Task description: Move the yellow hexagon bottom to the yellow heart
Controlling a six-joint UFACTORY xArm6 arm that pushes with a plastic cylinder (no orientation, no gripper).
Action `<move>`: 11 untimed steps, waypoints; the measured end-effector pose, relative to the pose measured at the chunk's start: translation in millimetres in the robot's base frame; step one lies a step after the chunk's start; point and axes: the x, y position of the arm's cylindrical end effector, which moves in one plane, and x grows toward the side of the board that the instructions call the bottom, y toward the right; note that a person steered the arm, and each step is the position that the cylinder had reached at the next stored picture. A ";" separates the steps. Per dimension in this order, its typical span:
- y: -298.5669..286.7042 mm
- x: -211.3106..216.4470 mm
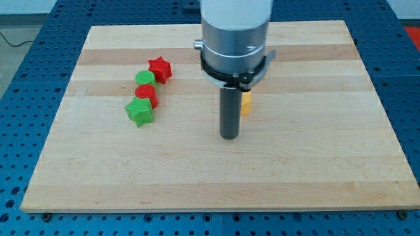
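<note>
My tip rests on the wooden board near its middle. A yellow block shows just to the right of the rod and a little toward the view's top; the rod hides most of it, so I cannot tell its shape. No second yellow block is in sight; the arm's body covers the board's upper middle. The tip is apart from the yellow block, below and slightly left of it.
A cluster of blocks lies at the view's left: a red star, a green round block, a red block and a green star. The board lies on a blue perforated table.
</note>
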 end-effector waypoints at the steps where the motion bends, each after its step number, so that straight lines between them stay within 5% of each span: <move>1: 2.7 -21.6; 11: 40.1 -41.5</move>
